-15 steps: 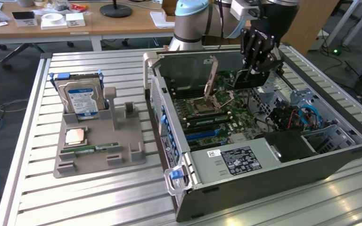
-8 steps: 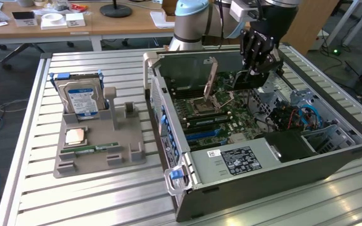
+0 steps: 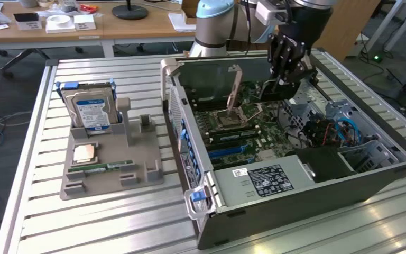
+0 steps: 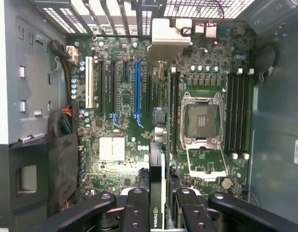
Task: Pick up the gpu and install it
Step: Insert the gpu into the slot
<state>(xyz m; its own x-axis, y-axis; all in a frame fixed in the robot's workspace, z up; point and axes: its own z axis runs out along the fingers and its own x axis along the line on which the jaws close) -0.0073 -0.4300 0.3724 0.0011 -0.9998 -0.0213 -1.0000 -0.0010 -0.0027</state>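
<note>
My gripper (image 3: 285,79) hangs over the open computer case (image 3: 188,132), shut on the gpu (image 3: 276,93), a thin black card that hangs below the fingers above the motherboard (image 3: 249,135). In the wrist view the gpu (image 4: 157,150) shows edge-on between the two black fingers (image 4: 137,208), and its silver end bracket (image 4: 167,41) points toward the case's slotted rear wall. The gripper (image 4: 159,205) holds the card above the board, between the blue expansion slot (image 4: 137,87) and the empty CPU socket (image 4: 202,118). I cannot tell whether the card touches a slot.
A grey holder (image 3: 111,169) on the slatted table at the exterior view's left carries a blue-labelled hard drive (image 3: 90,111), a CPU chip (image 3: 84,153) and a green memory stick (image 3: 103,166). The power supply (image 3: 270,180), drive cage (image 3: 372,153) and cables (image 3: 344,129) crowd the case's near end.
</note>
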